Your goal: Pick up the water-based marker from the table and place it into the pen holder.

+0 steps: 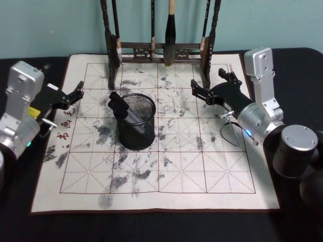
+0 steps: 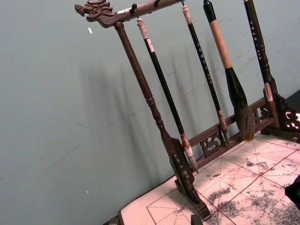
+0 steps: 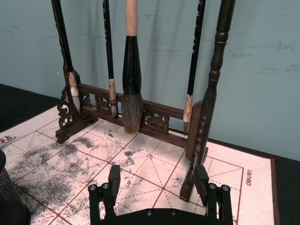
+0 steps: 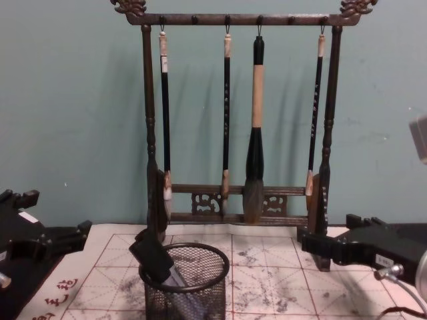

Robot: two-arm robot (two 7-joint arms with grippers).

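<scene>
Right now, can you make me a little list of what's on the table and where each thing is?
marker: black-capped, standing tilted inside the pen holder, cap poking above the rim
pen holder: black mesh cup upright on the mat, left of middle
mat: ink-stained grid practice mat on the black table
brush rack: dark wooden rack at the mat's far edge, four brushes hanging
left gripper: open, empty, near the mat's left edge
right gripper: open, empty, near the rack's right post
task state: marker looks already placed

Hidden and cropped parts

The marker's [image 1: 122,108] lower end sat hidden inside the holder [image 1: 137,132]; the rack's [image 1: 156,48] top was cropped.
</scene>
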